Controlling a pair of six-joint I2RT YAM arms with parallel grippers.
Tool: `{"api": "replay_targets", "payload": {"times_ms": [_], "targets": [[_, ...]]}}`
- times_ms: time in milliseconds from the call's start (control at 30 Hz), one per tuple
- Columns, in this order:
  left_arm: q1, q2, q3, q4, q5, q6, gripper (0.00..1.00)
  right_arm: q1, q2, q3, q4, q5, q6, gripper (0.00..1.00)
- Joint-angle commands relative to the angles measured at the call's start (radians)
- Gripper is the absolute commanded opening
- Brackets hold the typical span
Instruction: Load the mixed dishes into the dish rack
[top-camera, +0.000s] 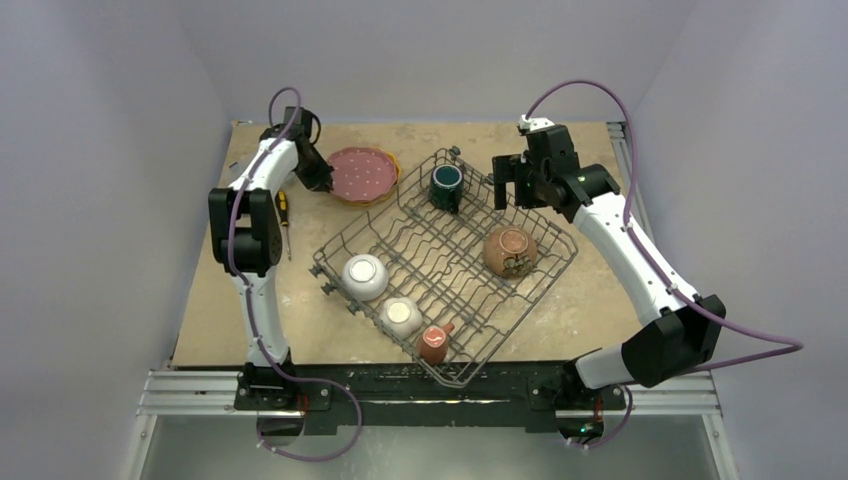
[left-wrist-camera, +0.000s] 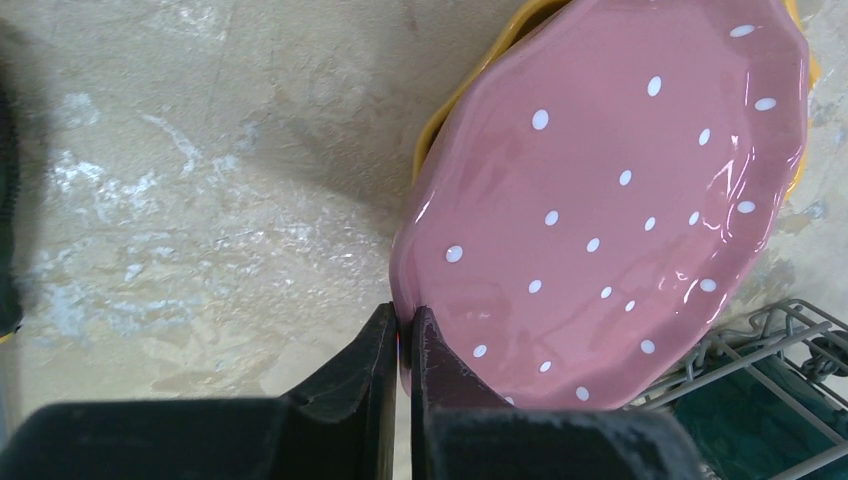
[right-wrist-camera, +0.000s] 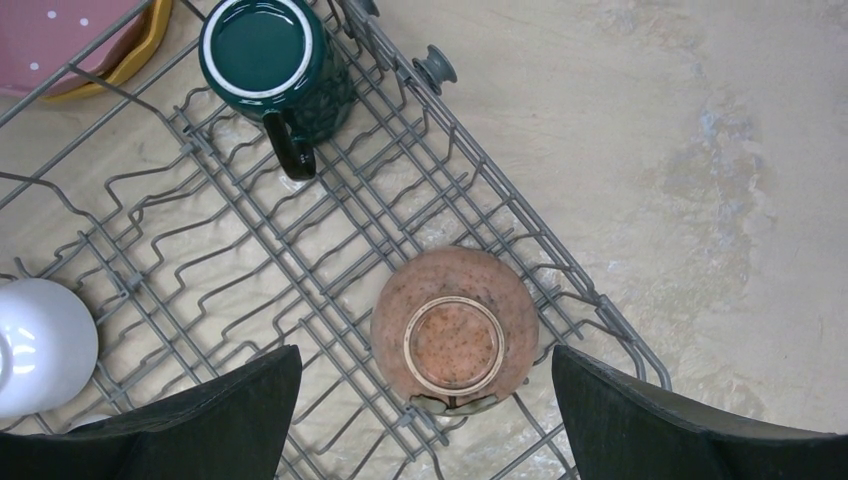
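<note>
Left side: the left jaws are narrowed to a slit and pinch the near rim of the pink dotted plate (left-wrist-camera: 610, 200). That plate lies on top of a yellow plate (left-wrist-camera: 445, 110), of which only the edge shows. Both are on the surface (top-camera: 560, 330) just beside the far left corner of the dish rack (top-camera: 450, 265), outside it. A screwdriver (top-camera: 283, 207) lies on the surface next to the left arm (top-camera: 250, 225).

Right side: the right jaws are spread wide and hold nothing. They hang above the right part of the rack, over the brown bowl (right-wrist-camera: 455, 335), apart from it.

Rack contents:
- The brown bowl is upside down, foot ring up, against the right rim.
- The dark green mug (right-wrist-camera: 270, 60) stands upside down with its base up in the far corner, handle toward the middle of the rack.
- The white bowl (top-camera: 364, 276) sits at the left edge.
- A smaller pale bowl (top-camera: 400, 316) is just beside it, nearer the arm bases.
- The red mug (top-camera: 436, 342) is at the near corner. I cannot tell its tilt.
</note>
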Motion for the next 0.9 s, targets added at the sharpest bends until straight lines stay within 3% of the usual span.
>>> {"api": "replay_targets", "payload": {"times_ms": [0, 100, 200, 333, 867], "targets": [[0.002, -0.103, -0.009, -0.006, 0.000, 0.023, 0.00, -0.007, 0.010, 0.006, 0.032, 0.002, -0.020, 0.95], [0.005, -0.098, -0.021, -0.019, 0.004, 0.027, 0.00, -0.007, 0.012, 0.005, 0.035, 0.002, -0.020, 0.95], [0.014, -0.079, -0.012, -0.044, 0.011, 0.013, 0.18, -0.009, 0.014, 0.004, 0.036, -0.004, -0.018, 0.95], [0.017, -0.068, -0.015, -0.041, 0.021, 0.013, 0.29, -0.008, 0.015, 0.001, 0.039, -0.011, -0.016, 0.95], [0.031, -0.061, -0.086, 0.114, 0.146, -0.066, 0.48, -0.011, 0.015, -0.003, 0.040, -0.025, -0.012, 0.95]]}}
